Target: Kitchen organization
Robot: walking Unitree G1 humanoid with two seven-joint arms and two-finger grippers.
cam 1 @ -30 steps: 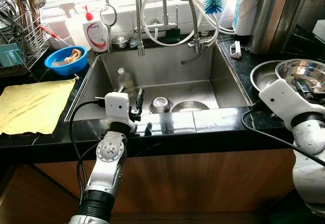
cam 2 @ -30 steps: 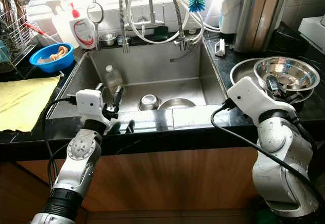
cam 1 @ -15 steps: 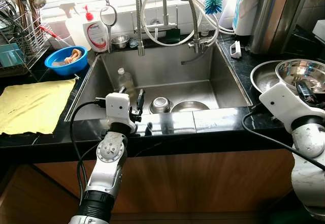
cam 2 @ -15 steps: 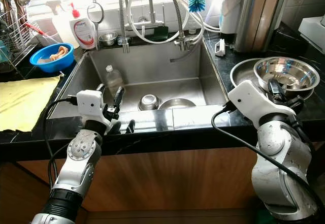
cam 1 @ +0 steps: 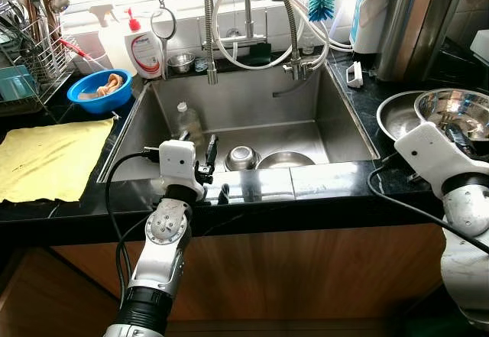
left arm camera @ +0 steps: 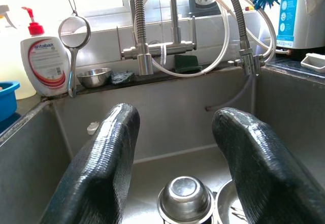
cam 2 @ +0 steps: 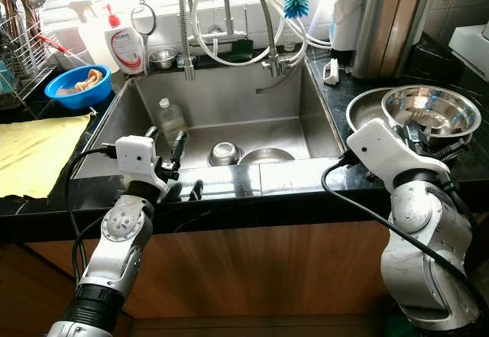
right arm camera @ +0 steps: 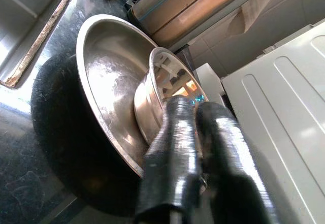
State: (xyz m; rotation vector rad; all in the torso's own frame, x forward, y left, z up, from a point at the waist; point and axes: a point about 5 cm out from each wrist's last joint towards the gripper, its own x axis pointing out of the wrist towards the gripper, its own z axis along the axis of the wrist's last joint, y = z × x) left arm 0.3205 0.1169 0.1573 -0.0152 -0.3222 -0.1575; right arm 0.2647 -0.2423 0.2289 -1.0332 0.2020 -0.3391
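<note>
While left gripper [left arm camera: 172, 168] gapes, right gripper [right arm camera: 195, 148] pinches bowl rim [right arm camera: 144, 109].

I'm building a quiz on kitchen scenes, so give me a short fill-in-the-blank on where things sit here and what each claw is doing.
1. The left claw hangs over the sink with its fingers ____.
2. The right claw is closed on the rim of the smaller steel ____, which is nested in the larger bowl.
3. The cloth spread on the counter left of the sink is ____.
4. The bowl beside the soap bottle is ____.

Missing words: open; bowl; yellow; blue
</note>
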